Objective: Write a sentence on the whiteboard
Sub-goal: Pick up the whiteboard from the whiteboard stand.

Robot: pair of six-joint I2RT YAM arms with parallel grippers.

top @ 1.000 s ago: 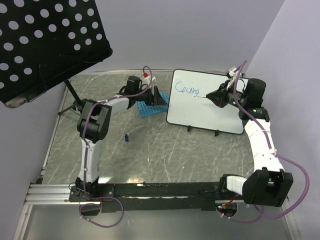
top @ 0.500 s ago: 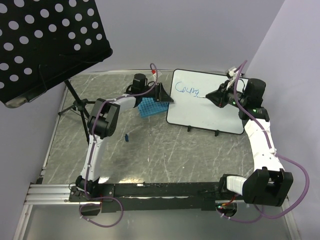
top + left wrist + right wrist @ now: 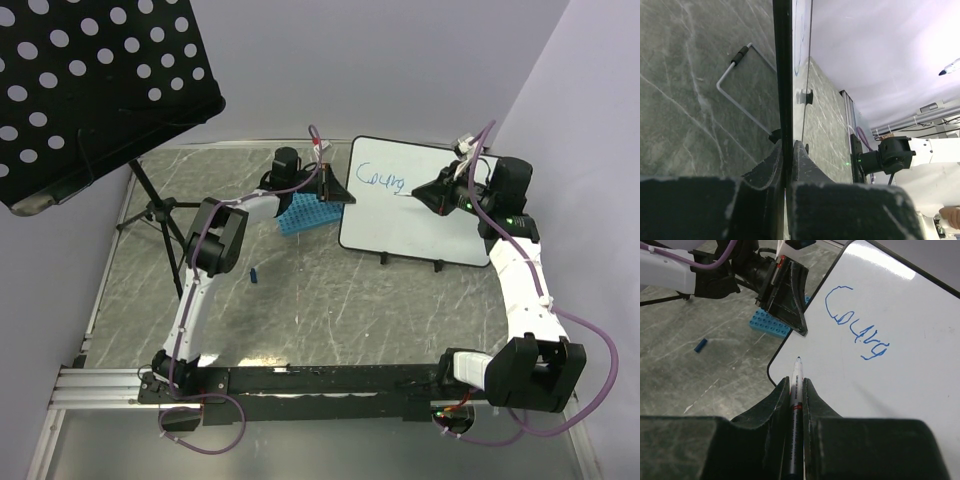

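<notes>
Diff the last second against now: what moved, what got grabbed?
The left gripper swung right from over the blue rack to the left edge of the whiteboard and closed on it. The board slid slightly right. The right gripper, shut on the marker by the blue writing, stayed put, as did the rack.

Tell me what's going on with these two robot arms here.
The two arms are writing on a whiteboard. The left gripper is clamped shut on the board's left edge, steadying it. The right gripper holds a marker pointed at the board's face. The blue writing is only a partial first word, so the sentence is unfinished.
</notes>
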